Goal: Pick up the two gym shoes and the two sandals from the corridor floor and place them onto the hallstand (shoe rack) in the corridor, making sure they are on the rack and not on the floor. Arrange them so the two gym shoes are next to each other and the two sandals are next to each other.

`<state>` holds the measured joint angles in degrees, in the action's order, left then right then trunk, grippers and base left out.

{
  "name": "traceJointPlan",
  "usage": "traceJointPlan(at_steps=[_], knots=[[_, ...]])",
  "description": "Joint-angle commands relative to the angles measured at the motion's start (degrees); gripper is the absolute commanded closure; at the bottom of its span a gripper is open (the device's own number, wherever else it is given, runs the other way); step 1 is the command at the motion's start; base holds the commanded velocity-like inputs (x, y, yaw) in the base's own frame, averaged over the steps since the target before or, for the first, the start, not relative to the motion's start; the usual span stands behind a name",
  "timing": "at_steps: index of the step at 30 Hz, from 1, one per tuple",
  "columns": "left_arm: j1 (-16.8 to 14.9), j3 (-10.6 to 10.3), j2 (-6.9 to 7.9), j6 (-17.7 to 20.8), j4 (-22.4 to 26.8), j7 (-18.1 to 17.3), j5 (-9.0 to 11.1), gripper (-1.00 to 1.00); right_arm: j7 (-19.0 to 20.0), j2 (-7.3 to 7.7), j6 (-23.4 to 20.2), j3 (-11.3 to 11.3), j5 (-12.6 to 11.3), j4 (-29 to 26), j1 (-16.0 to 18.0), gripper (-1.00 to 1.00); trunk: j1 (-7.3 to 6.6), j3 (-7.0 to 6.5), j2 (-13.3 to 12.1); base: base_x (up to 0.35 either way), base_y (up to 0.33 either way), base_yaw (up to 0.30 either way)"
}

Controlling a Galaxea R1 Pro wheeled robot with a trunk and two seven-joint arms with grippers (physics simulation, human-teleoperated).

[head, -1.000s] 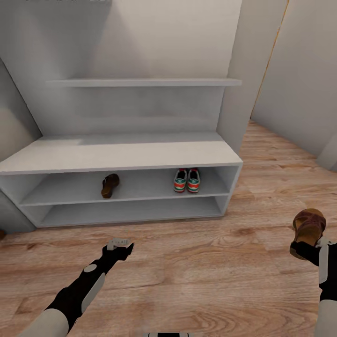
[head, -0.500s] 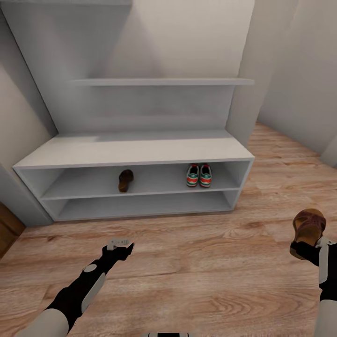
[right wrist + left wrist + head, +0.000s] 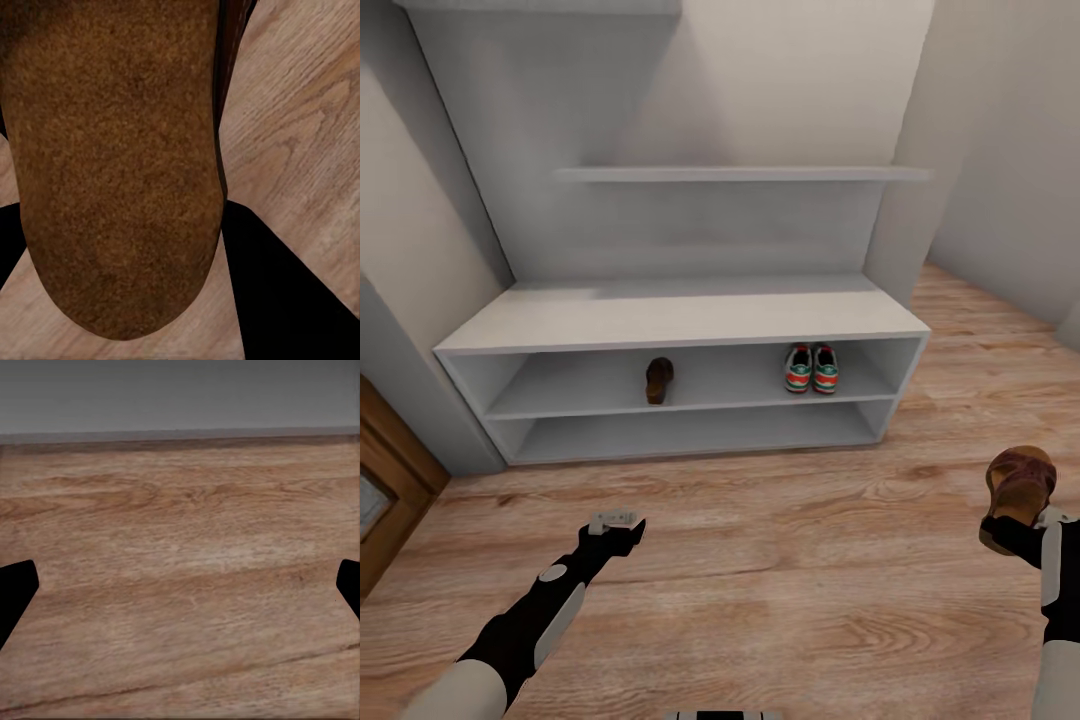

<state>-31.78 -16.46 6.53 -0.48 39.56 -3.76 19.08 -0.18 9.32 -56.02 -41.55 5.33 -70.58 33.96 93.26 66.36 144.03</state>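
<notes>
The white hallstand (image 3: 680, 315) stands against the wall ahead, with a bench top, two open shelves and a floating shelf on its back panel. On its upper open shelf the two gym shoes (image 3: 811, 368) sit side by side at the right, and one dark-brown sandal (image 3: 659, 379) lies near the middle. My right gripper (image 3: 1028, 522) is shut on the other sandal (image 3: 1019, 485), held above the corridor floor (image 3: 790, 560) at the right edge; its brown sole (image 3: 112, 165) is close in the right wrist view. My left gripper (image 3: 612, 520) hangs open over bare floor (image 3: 180, 577), its fingertips (image 3: 15, 592) wide apart.
A brown wooden door or cabinet (image 3: 385, 495) stands at the left edge beside a grey wall. The corridor runs on to the right past the hallstand's end. Wood planks stretch between me and the rack.
The whole view has shifted: the hallstand now sits further right and a little further off, and the brown door has come in at the left. Both arms keep their pose, sandal still held.
</notes>
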Motion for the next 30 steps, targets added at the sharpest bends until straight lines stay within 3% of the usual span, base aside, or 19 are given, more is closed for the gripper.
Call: traceJointPlan(at_steps=[1,19,30], knots=[[-0.04,-0.27,0.07,-0.05,-0.01,-0.01,0.6,-1.0,0.17,-0.01,-0.32,-0.03,0.38,-0.09,0.05,1.0,-0.01,0.05,0.02,-0.005,0.309,0.0],[-0.04,-0.31,-0.01,-0.07,-0.01,-0.01,0.56,-1.0,0.13,-0.01,-0.3,-0.03,0.38,-0.09,0.05,1.0,-0.01,0.05,0.02,-0.002,0.314,0.0],[-0.04,-0.29,0.01,-0.05,-0.01,-0.01,0.55,-1.0,0.13,-0.01,-0.32,-0.03,0.38,-0.09,0.05,1.0,-0.01,0.05,0.02,-0.124,0.302,0.0]])
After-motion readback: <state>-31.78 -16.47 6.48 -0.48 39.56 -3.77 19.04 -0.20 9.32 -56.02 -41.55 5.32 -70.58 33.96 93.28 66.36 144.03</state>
